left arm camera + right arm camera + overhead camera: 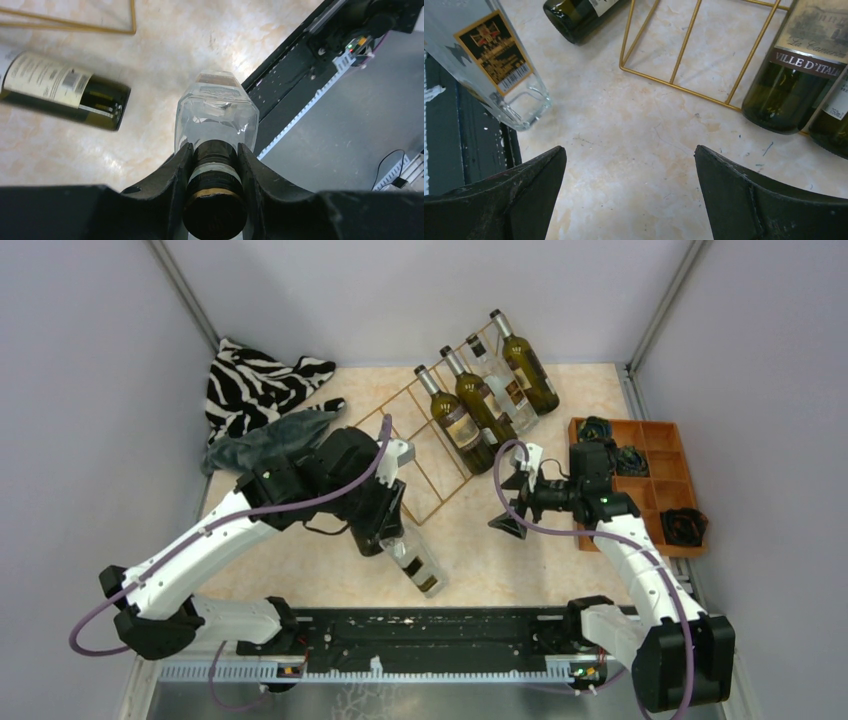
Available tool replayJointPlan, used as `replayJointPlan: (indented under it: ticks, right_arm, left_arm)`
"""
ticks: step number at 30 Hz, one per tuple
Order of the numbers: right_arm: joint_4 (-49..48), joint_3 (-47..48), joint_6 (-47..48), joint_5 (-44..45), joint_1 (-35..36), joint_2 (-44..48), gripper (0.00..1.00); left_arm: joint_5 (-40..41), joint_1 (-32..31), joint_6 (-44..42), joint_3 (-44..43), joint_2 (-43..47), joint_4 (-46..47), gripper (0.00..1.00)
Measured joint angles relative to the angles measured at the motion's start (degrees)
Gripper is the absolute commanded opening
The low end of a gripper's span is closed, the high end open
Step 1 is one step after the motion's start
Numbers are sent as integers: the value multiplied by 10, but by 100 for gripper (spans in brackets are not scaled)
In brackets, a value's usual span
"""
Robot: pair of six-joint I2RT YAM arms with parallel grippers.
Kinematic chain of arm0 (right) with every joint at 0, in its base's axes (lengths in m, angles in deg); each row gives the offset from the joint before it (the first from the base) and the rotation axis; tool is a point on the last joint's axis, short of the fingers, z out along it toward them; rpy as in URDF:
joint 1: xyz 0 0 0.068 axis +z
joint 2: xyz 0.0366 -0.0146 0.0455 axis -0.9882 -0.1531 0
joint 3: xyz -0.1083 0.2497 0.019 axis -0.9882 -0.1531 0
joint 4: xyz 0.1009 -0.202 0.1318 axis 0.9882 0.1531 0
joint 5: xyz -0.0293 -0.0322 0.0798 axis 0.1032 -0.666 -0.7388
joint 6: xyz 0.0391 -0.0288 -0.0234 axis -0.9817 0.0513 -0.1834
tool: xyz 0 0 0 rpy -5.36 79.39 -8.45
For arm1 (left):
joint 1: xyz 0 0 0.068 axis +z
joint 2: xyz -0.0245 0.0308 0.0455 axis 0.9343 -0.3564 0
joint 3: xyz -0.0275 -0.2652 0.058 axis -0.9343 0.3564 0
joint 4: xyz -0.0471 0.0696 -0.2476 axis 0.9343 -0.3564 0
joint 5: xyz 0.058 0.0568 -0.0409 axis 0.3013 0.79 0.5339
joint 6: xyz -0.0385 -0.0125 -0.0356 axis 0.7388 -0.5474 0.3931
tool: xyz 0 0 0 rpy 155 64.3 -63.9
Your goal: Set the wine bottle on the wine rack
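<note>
Beige marbled tabletop (500, 560) lies below the clear glass wine bottle (216, 112), neck clamped between the fingers of the left gripper (215, 150), not yet on the gold wire wine rack (672, 84); the right gripper (628, 150) gapes empty.

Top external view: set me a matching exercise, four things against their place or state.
Things:
1 near clear bottle
2 zebra cloth
3 orange tray
4 right claw

Places or states:
a open, empty
b far left corner
c neck gripped by left claw
d right side of table

Pairs: 1-c; 2-b; 3-d; 4-a
</note>
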Motion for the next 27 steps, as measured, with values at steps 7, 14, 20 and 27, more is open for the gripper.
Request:
replayJointPlan:
  ticks: [7, 14, 20, 27]
  right_arm:
    - [12, -10, 19, -92, 0, -1, 98]
    - [17, -10, 33, -154, 3, -2, 99]
    - [12, -10, 33, -162, 31, -16, 99]
    - [11, -16, 43, -146, 96, -45, 98]
  left_arm:
    - [-56, 24, -19, 8, -41, 105, 0]
    - [-107, 60, -39, 23, -104, 194, 0]
    - [-206, 67, -114, 66, -115, 290, 0]
    - [-261, 64, -212, 85, -115, 337, 0]
